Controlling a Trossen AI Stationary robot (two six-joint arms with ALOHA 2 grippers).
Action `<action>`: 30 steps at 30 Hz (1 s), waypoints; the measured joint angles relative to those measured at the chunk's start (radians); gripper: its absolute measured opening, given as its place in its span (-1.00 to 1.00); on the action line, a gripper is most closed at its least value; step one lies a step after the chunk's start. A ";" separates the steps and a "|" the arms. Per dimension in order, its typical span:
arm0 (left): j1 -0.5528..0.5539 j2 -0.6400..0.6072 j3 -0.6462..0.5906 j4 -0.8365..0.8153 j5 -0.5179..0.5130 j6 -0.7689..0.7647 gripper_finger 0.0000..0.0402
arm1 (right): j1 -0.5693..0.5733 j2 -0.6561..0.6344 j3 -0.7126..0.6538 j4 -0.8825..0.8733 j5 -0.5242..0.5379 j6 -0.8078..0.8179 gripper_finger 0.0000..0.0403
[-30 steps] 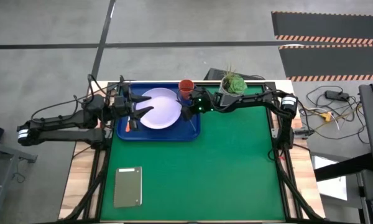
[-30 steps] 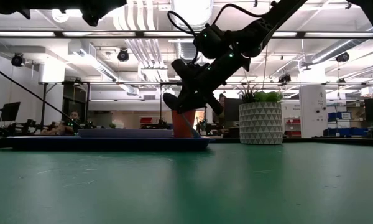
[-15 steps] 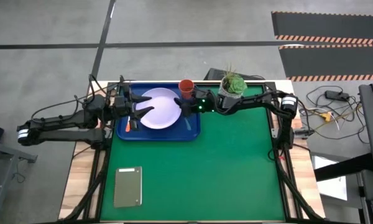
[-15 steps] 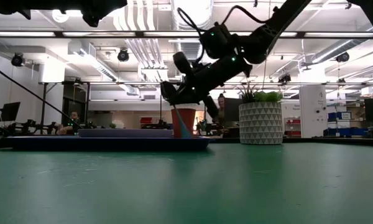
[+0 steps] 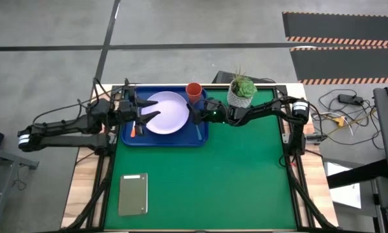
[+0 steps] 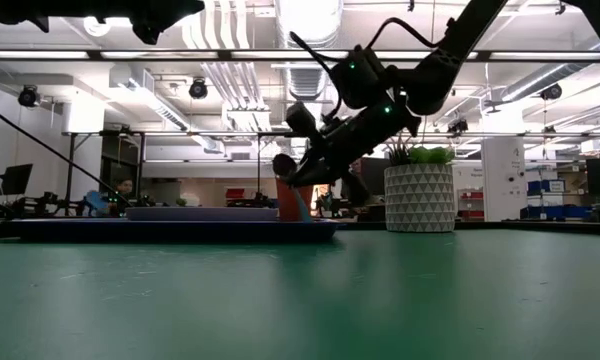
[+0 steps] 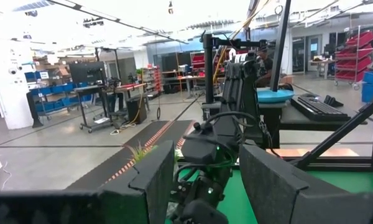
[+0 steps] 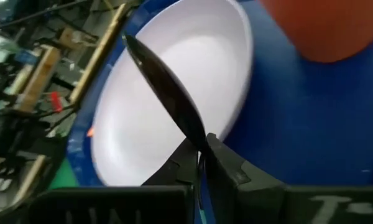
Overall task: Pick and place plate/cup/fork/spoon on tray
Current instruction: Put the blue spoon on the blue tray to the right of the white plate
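The dark blue tray (image 5: pixel 181 140) lies at the table's far left. On it are the lavender plate (image 5: pixel 168 113), the orange-red cup (image 5: pixel 193 90) at its far right corner and the orange-handled fork (image 5: pixel 135 130) at its left. My right gripper (image 5: pixel 193 115) is over the tray just right of the plate, shut on the spoon (image 5: pixel 198 131). My left gripper (image 5: pixel 145 114) is open and empty over the plate's left edge. My right gripper pinches the spoon between its two fingers at the neck just behind the dark bowl (image 8: pixel 188 134). The fingers come slanting down from the table's right. The bowl sticks out past the fingertips over the plate (image 8: pixel 174 93). The light blue handle (image 5: pixel 198 131) slants down toward the tray; whether it touches I cannot tell.
A white pot with a green plant (image 5: pixel 241 94) stands just right of the tray at the far edge, close beside my right arm. A grey-green slab (image 5: pixel 133 193) lies at the near left. The green mat (image 5: pixel 246 175) spreads out to the right and near side.
My right gripper has stayed at about the same height and place beside the cup while tipping flatter. The spoon has stayed in its fingers, its blue handle now showing over the tray's right part.
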 joint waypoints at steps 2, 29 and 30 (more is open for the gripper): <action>0.000 -0.005 0.000 0.002 0.000 0.000 -0.20 | 0.001 0.000 0.000 -0.018 0.022 -0.007 -0.91; 0.000 -0.010 -0.009 0.002 0.000 -0.001 -0.20 | 0.007 -0.026 0.179 -0.523 -0.005 -0.292 -0.76; 0.000 -0.007 -0.009 -0.001 0.000 -0.005 -0.20 | 0.011 -0.028 0.207 -0.588 -0.005 -0.319 -0.78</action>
